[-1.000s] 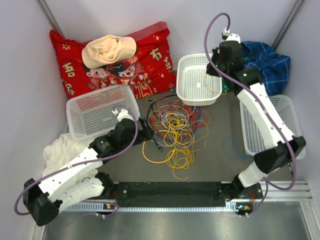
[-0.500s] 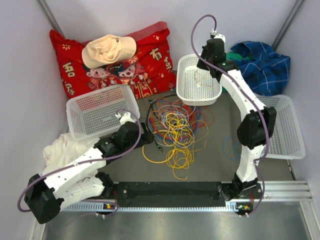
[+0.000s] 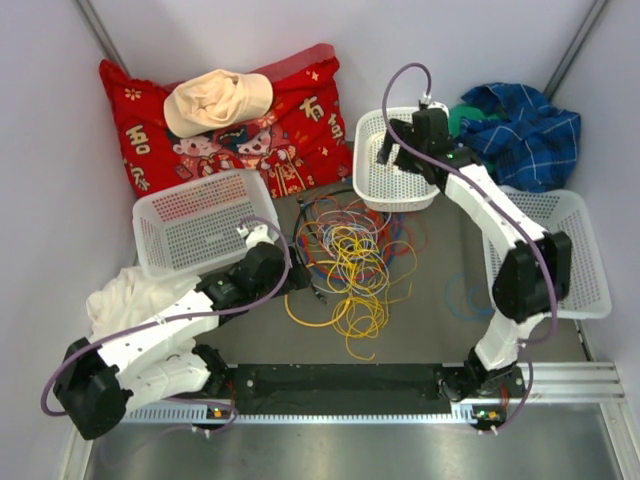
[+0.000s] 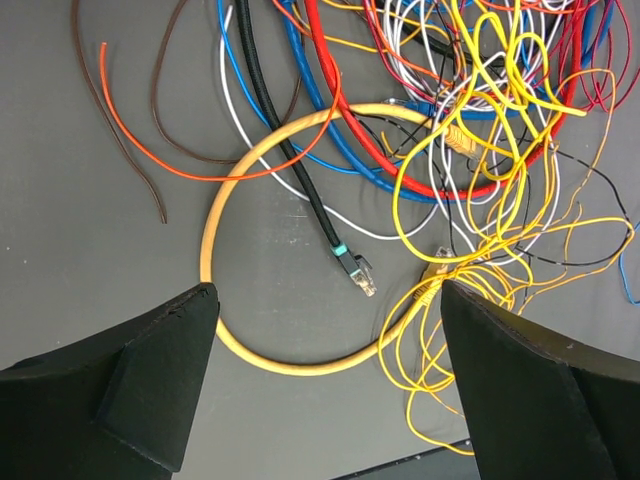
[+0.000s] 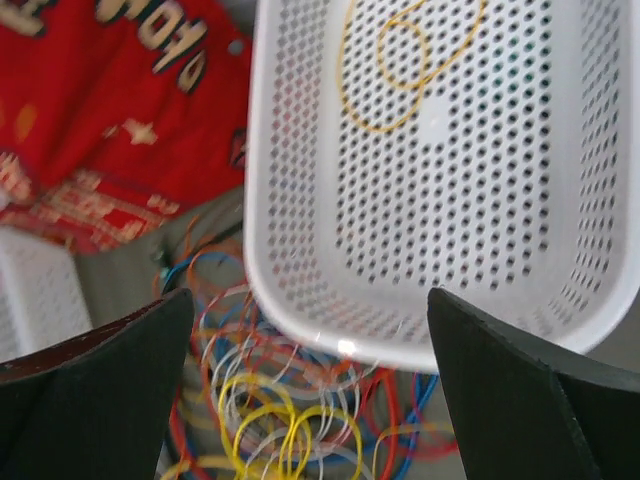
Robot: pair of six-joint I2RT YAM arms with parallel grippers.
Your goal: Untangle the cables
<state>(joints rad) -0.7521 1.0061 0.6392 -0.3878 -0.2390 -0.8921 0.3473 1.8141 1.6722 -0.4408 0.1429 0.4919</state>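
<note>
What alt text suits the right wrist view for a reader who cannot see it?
A white perforated basket fills the view, one thin yellow cable looped on its floor. The right end effector hangs open over its edge, with the tangle of coloured cables below and a red pillow at upper left.
</note>
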